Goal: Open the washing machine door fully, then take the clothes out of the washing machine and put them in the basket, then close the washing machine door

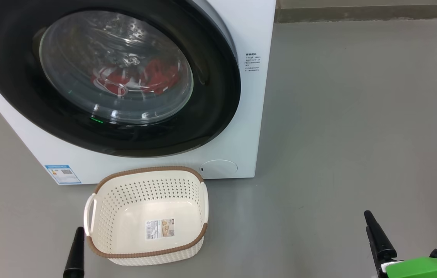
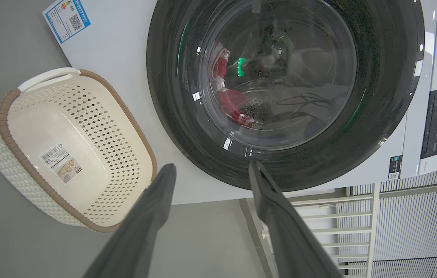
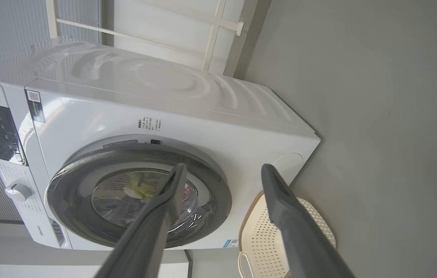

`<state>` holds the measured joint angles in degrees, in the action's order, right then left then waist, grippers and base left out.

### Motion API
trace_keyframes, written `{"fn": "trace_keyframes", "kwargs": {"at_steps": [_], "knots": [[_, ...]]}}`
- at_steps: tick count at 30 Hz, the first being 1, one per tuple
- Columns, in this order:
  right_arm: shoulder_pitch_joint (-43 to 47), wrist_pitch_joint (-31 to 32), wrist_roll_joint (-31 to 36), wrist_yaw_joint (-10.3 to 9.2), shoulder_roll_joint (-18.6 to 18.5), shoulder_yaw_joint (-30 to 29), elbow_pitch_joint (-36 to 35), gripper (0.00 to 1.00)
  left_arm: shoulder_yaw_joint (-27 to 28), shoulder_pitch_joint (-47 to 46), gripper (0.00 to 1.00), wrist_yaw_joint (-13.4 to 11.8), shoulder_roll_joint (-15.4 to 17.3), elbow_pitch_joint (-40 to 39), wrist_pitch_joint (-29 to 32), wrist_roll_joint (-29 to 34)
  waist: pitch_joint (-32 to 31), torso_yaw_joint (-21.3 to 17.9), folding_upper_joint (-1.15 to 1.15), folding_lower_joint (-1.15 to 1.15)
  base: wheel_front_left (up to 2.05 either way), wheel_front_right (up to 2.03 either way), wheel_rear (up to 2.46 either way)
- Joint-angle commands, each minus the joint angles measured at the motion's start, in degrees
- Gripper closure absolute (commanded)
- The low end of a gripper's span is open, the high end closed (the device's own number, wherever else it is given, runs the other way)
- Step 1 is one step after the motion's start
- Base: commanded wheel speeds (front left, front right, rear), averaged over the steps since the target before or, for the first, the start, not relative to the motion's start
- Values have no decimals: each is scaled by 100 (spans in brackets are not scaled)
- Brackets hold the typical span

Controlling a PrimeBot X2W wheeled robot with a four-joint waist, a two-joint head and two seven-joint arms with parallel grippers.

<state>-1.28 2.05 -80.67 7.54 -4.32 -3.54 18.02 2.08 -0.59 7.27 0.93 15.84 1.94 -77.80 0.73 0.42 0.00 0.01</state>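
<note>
Wide open, holding nothing: left gripper [image 2: 212, 166] hovering low beside basket [image 1: 147, 168], right gripper [image 3: 224, 166] hovering well to right.
basket sitting on floor [image 1: 357, 116] just before washing machine [image 1: 249, 116], likely making transfer short.
washing machine door [image 1: 10, 77] shut or barely ajar, cannot tell; clothes [image 1: 156, 79] lying inside behind it, waiting.

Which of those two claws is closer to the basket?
The left gripper: its dark finger stands right beside the basket, while the right gripper is far off across the floor.

The washing machine door [image 1: 10, 77] bars the way inside, the basket [image 1: 145, 169] stands just before it, and open floor [image 1: 357, 116] lies to its right.
</note>
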Motion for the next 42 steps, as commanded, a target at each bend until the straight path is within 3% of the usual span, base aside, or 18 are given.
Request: {"fn": "trace_keyframes", "kwargs": {"at_steps": [1, 42], "knots": [[-212, -74, 203, -1, -117, 93, -162, 0, 26, -120, 0, 6, 98, -194, -58, 214, 4, 4, 0, -1, 0, 0, 0], [-231, -778, 2833, -3, -575, 832, -246, 0, -291, 80, 0, -57, 144, -711, -764, 3633, -7, 82, 0, -1, 0, 0, 0]]}}
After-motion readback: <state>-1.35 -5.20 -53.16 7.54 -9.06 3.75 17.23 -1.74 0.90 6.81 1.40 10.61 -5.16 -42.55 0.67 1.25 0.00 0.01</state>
